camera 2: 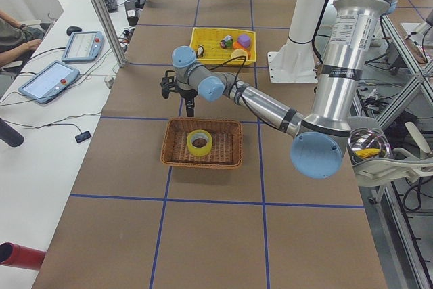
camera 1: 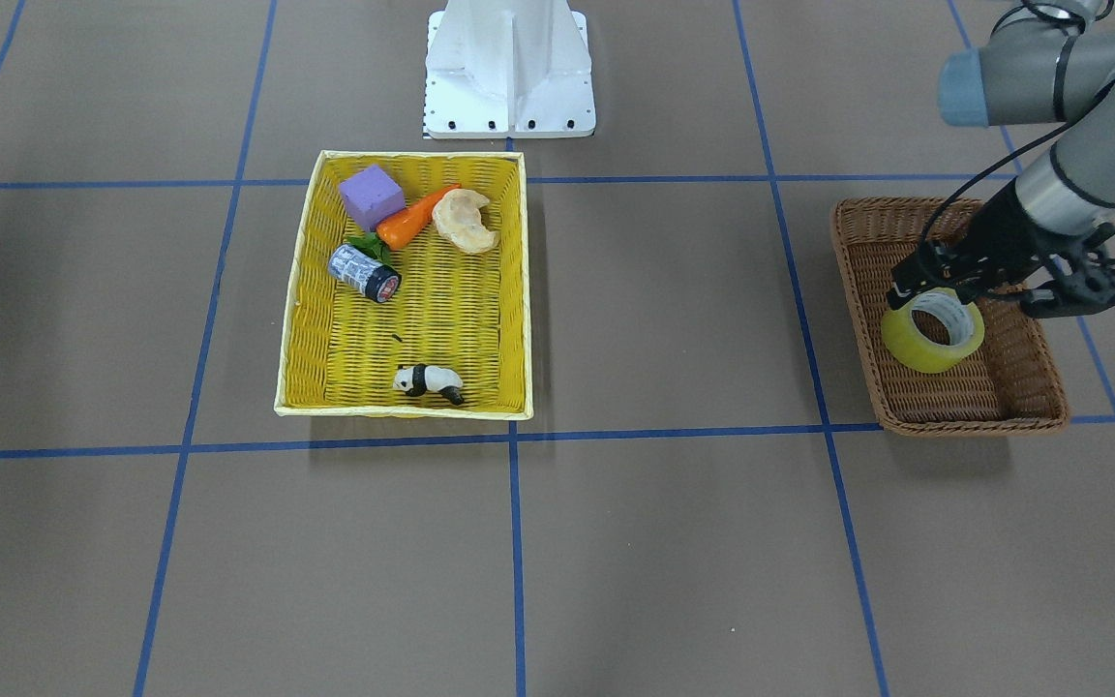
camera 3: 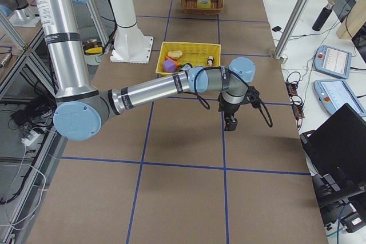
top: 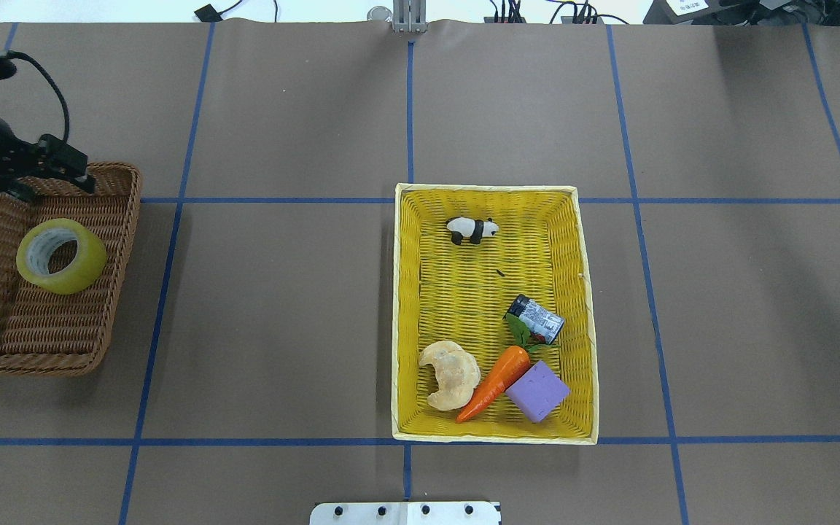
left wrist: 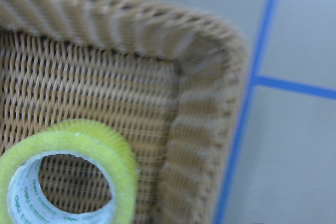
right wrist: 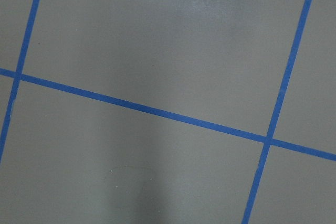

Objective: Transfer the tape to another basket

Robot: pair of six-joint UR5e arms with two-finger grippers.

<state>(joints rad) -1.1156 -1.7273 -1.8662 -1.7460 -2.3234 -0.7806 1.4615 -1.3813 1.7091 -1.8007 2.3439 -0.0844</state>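
Observation:
The tape lies free, flat, in the dark brown wicker basket. It also shows in the overhead view and the left wrist view. My left gripper hangs open and empty well above the tape, over the basket's half farther from the robot. Its fingers do not touch the tape. My right gripper shows only in the exterior right view, over bare table beyond the yellow basket; I cannot tell whether it is open or shut.
A yellow basket at mid table holds a purple block, a toy carrot, a croissant, a black-and-white cylinder and a panda figure. The robot's white base stands behind it.

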